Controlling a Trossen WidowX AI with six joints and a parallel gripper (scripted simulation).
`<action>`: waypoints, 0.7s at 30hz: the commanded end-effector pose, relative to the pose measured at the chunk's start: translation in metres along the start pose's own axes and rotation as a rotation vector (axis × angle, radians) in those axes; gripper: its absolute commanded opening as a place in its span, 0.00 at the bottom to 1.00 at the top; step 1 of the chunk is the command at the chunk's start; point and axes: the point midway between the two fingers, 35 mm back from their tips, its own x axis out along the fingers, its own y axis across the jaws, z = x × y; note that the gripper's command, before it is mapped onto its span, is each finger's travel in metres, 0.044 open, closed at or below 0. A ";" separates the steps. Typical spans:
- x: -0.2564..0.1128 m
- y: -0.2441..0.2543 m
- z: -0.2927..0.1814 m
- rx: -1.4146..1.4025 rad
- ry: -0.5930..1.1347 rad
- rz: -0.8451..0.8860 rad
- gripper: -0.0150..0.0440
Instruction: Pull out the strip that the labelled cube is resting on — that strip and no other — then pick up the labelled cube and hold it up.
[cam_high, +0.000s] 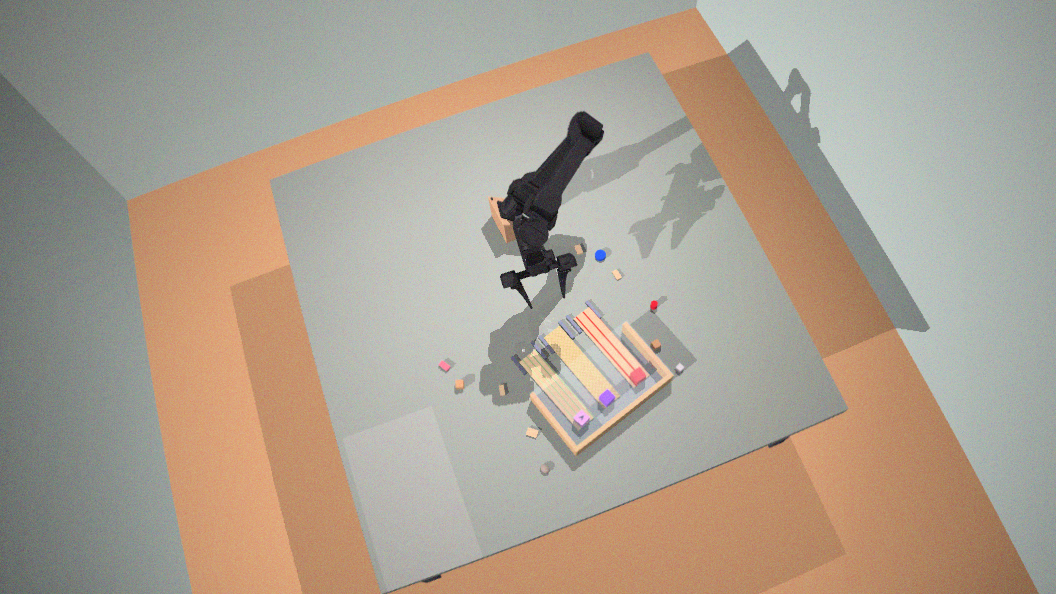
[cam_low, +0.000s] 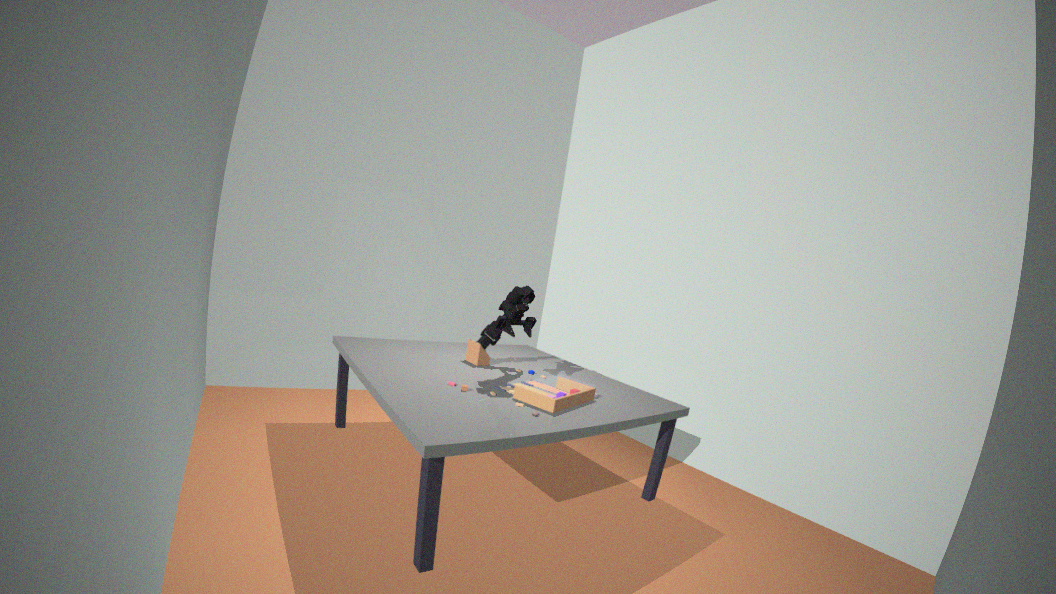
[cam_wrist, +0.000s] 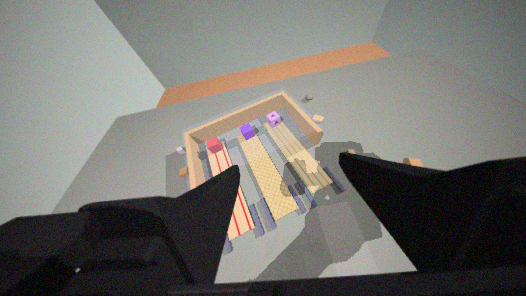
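The labelled cube, lilac with dark marks (cam_high: 581, 418) (cam_wrist: 273, 119), rests on the far end of the green-striped strip (cam_high: 565, 397) (cam_wrist: 288, 142). A purple cube (cam_high: 607, 398) (cam_wrist: 247, 131) is at the far end of the yellow checked strip (cam_high: 578, 362) (cam_wrist: 269, 182). A red cube (cam_high: 638, 376) (cam_wrist: 214, 144) is at the far end of the red-striped strip (cam_high: 609, 344). My gripper (cam_high: 547, 302) (cam_wrist: 287, 164) is open and empty, above the table on the arm-base side of the strips' near ends.
A wooden-walled tray (cam_high: 624, 415) (cam_low: 534, 400) (cam_wrist: 235, 113) surrounds the strips' far ends. Dark guide blocks (cam_wrist: 334, 180) flank the near ends. Loose bits lie around it, among them a blue disc (cam_high: 600, 255), a red piece (cam_high: 654, 305) and an orange block (cam_high: 459, 384).
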 end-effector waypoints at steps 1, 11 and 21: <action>-0.001 0.029 -0.024 -0.098 -0.002 0.081 0.93; -0.001 0.029 -0.024 -0.098 -0.002 0.081 0.93; 0.000 0.028 -0.024 -0.099 0.002 0.080 0.89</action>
